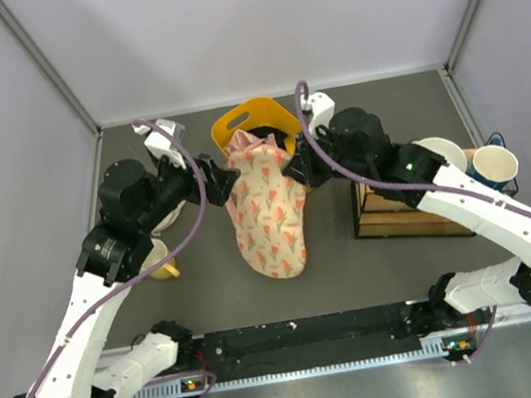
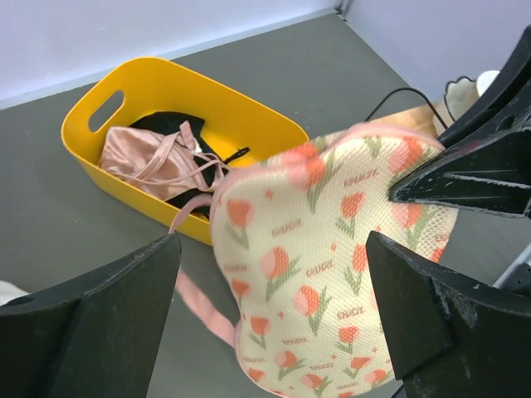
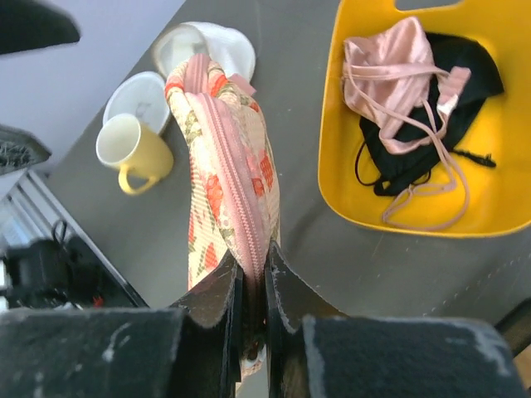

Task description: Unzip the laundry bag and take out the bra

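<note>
I read 2 arms extended: right gripper point(image 3: 251, 278) clenched on the tulip-print laundry bag's point(image 1: 268, 214) pink zip edge, left gripper point(image 2: 274, 249) released alongside.

laundry bag point(image 2: 315, 274): you're looking at matt cloth with a textured weave
yellow basket point(image 2: 249, 116): smooth plastic, slight sheen
pink strappy garment point(image 2: 137, 153): satiny cloth, glossy
yellow mug point(image 3: 133, 149): smooth, glossy
right pincer point(image 3: 253, 282): matt black, rough, scuffed pale
worktop point(image 1: 358, 275): matt grey, smooth
</note>
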